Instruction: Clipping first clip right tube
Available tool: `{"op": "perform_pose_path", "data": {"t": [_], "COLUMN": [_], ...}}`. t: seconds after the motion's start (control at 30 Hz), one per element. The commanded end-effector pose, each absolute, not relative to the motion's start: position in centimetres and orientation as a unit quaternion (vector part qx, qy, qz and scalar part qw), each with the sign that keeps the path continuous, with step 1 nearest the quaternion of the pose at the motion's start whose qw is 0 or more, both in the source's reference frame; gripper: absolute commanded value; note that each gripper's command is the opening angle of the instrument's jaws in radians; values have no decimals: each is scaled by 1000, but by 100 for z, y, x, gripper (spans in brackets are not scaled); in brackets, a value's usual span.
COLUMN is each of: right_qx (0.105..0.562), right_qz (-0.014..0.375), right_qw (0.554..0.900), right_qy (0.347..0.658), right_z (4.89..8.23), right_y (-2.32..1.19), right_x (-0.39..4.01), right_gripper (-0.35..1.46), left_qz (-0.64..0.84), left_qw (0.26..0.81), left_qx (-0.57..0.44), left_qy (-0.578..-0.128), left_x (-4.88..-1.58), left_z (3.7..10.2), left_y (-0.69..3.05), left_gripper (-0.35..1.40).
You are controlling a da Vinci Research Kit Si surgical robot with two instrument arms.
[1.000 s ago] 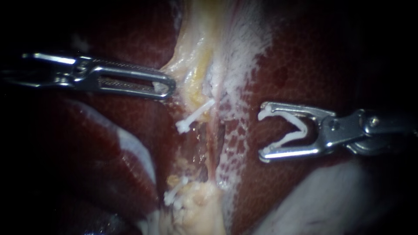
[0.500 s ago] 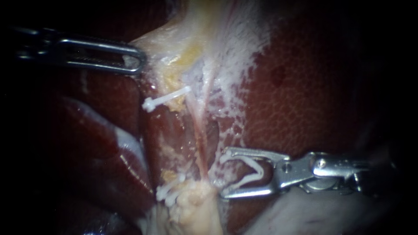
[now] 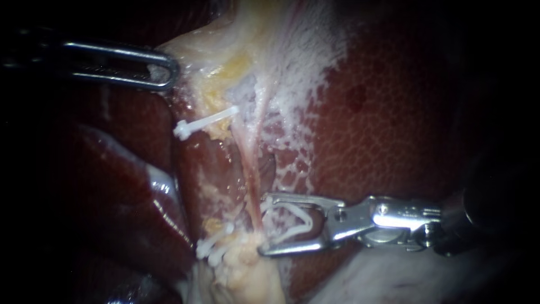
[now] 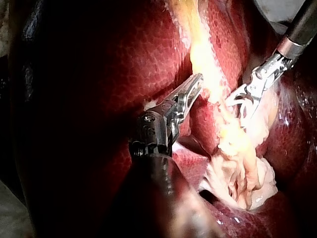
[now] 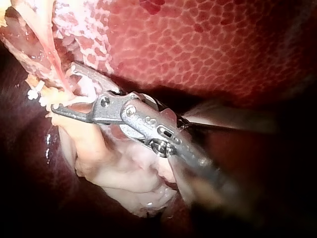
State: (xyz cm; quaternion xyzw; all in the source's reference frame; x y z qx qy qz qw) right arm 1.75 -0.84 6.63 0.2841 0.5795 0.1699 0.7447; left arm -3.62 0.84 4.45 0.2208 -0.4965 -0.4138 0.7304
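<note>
A thin pink tube (image 3: pixel 251 180) runs down the middle between the liver lobes. My right instrument (image 3: pixel 263 224) comes in from the right, its jaws wide apart and holding an open white clip (image 3: pixel 292 220). The jaw tips straddle the tube's lower end, also seen in the right wrist view (image 5: pixel 64 87). My left instrument (image 3: pixel 165 71) is shut on pale yellowish tissue (image 3: pixel 194 50) at the upper left and holds it taut. A white clip (image 3: pixel 205 121) sits higher up. Several white clips (image 3: pixel 216 246) lie lower, left of the tube.
Dark red liver (image 3: pixel 382 129) lies on both sides. A lump of pale fatty tissue (image 3: pixel 253 270) sits just below the right jaws; it shows beside both instruments in the left wrist view (image 4: pixel 242 173). A pale fold (image 3: pixel 394 276) lies under the right shaft.
My right instrument has moved down and left with its open clip, from clear of the tissue to around the tube. My left instrument has pulled the pale tissue up and left, stretching the tube.
</note>
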Motion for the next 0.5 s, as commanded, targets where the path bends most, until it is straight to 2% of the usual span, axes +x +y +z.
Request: {"op": "perform_pose_path", "data": {"t": [0.03,0.2,0.5], "right_qx": [287,304,330], "right_qz": [172,173,203], "right_qw": [744,737,702], "right_qy": [579,578,597], "right_z": [662,655,628], "right_y": [-84,-87,-89], "right_x": [177,188,203], "right_gripper": [60,60,58], "left_qz": [-414,-414,-414], "left_qw": [730,731,731], "left_qx": [221,220,220], "left_qy": [-496,-496,-496], "left_x": [-362,-363,-364], "left_z": [445,446,446], "left_y": [84,83,83], "left_gripper": [-20,-20,-20]}}
